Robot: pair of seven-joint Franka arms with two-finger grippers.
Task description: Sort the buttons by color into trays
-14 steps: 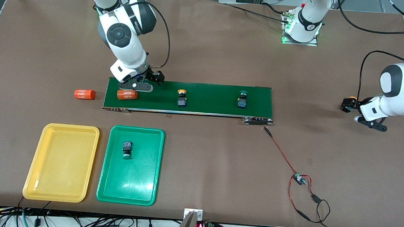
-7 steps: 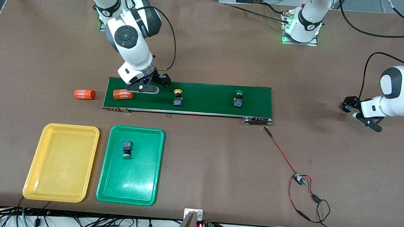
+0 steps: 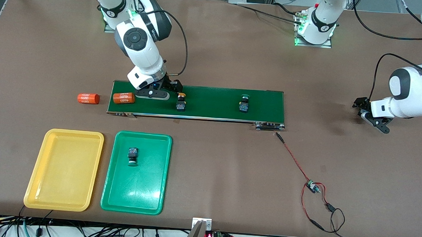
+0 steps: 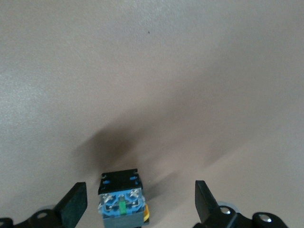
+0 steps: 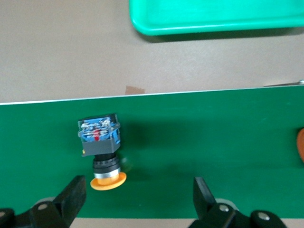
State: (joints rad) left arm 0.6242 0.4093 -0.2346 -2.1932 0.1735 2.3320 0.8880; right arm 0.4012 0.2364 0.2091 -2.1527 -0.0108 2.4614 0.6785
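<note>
Four push-button switches: two yellow-capped (image 3: 180, 103) (image 4: 120, 201), two green-capped (image 3: 244, 104) (image 3: 133, 155). Two shallow trays, one yellow (image 3: 34, 181), one green (image 3: 156, 198). Two orange cylinders with white print (image 3: 88, 98) (image 3: 123, 98). One long dark-green conveyor belt (image 3: 215, 108). Two robot arms.

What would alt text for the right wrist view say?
The right hand, fingers open, hovers over a long dark-green conveyor belt beside a yellow-capped push-button switch with a dark blocky body lying on its side. A green plastic tray's edge shows on the brown table.
</note>
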